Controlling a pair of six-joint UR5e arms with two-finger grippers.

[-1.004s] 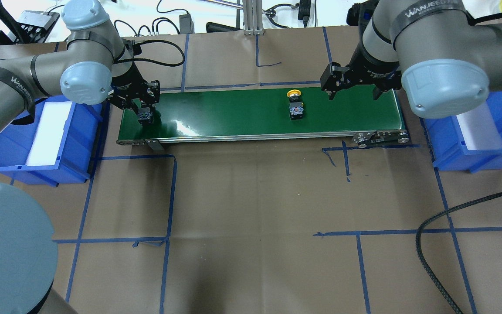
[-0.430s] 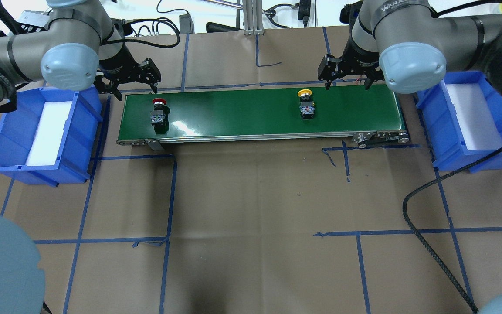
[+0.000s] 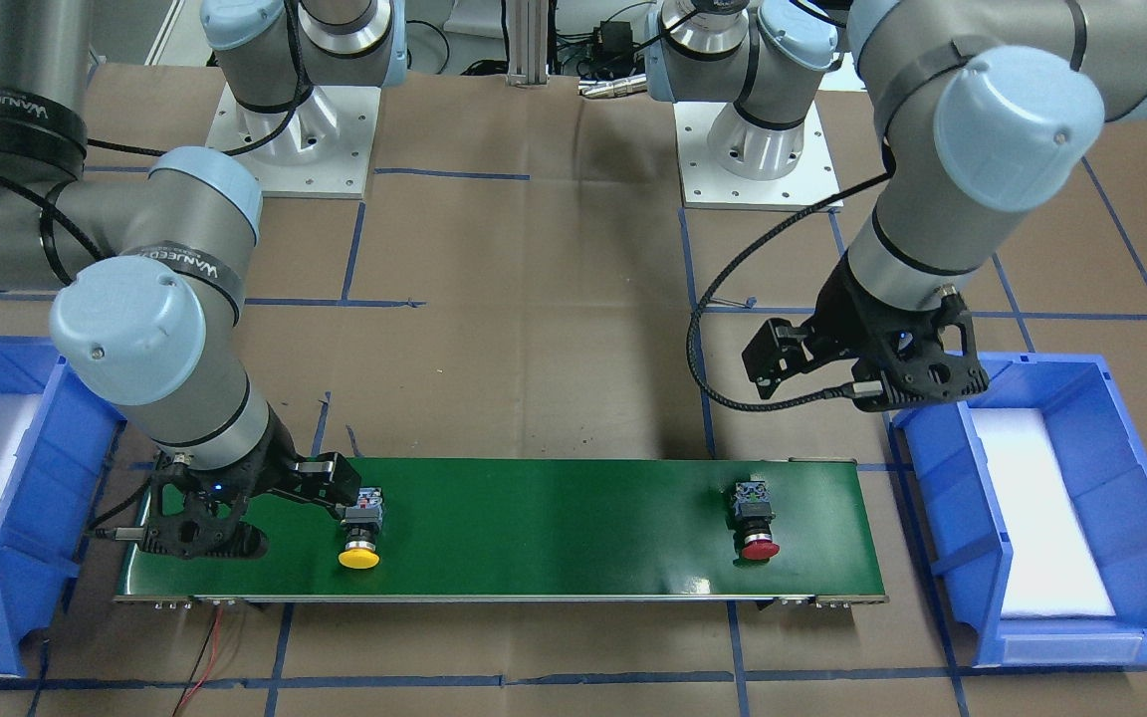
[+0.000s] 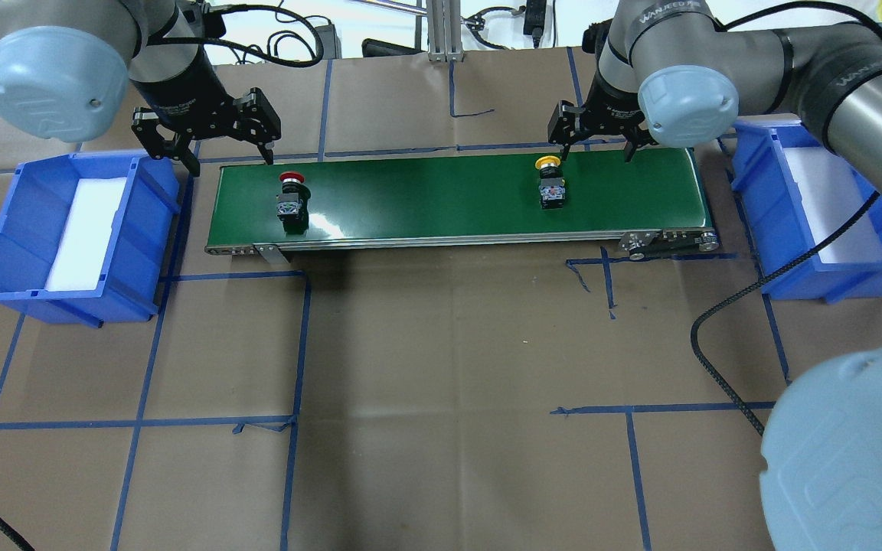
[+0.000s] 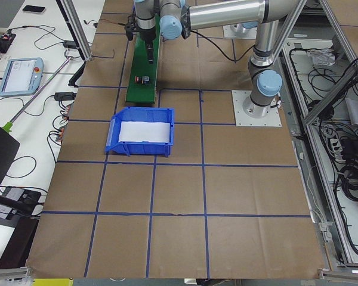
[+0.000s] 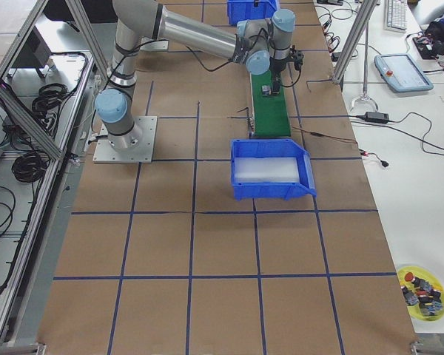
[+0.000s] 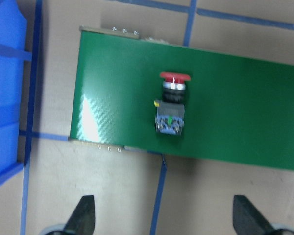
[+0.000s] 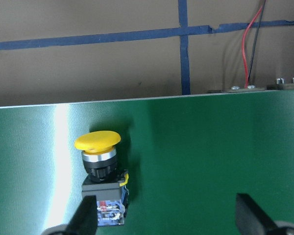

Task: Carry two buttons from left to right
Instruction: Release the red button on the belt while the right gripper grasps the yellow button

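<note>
The red button (image 4: 292, 200) lies on its side at the left end of the green conveyor belt (image 4: 441, 199). It also shows in the front view (image 3: 758, 518) and the left wrist view (image 7: 171, 105). My left gripper (image 4: 227, 162) is open and empty, raised behind the belt's left end. The yellow button (image 4: 550, 184) lies towards the belt's right end, but towards its left end in the front view (image 3: 362, 533). My right gripper (image 4: 595, 157) is open and low over the belt. In the right wrist view the yellow button (image 8: 100, 181) sits close to one of its fingers (image 8: 83, 218).
A blue bin with white foam (image 4: 131, 237) stands left of the belt and a second one (image 4: 793, 264) right of it. A black cable (image 4: 724, 321) hangs from the right arm over the brown paper with blue tape lines.
My left gripper let go of the red button on the belt, opened, and rose back. Both buttons have moved to the right on the belt. My right gripper shifted slightly left.
</note>
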